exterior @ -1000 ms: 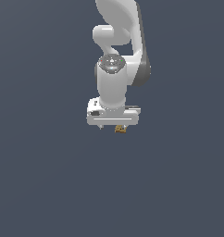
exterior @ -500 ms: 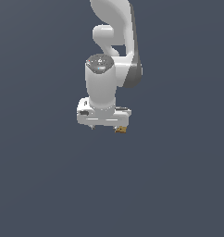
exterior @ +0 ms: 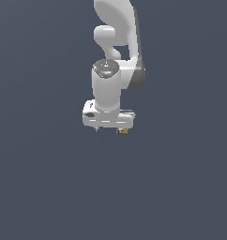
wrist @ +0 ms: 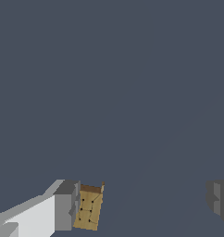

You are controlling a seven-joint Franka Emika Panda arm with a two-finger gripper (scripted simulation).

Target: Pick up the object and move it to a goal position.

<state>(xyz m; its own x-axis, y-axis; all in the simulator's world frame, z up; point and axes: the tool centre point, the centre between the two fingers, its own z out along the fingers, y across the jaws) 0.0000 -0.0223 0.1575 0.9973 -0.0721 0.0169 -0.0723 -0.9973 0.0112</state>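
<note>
1. Wrist view shows the gripper (wrist: 144, 203) spread wide, with one grey finger (wrist: 66, 206) at one side of the picture and the other finger (wrist: 219, 196) far across at the opposite edge.
2. Nothing is held between the fingers; the wide gap between them shows only the block and bare floor.
3. The block (wrist: 89, 208), tan-brown with a few dark dots on its face, sits right against the inner side of the first finger; whether it actually touches is hard to tell.
4. The block stands well apart from the second finger.
5. In the exterior view the gripper (exterior: 108, 127) points straight down under the white arm (exterior: 116, 56), and its fingertips are too small to make out clearly.
6. There the block (exterior: 122, 132) appears as a small tan speck just below the hand's lower edge, toward the exterior view's right.
7. A plain dark grey-blue floor (exterior: 49, 187) fills the rest of both views.
</note>
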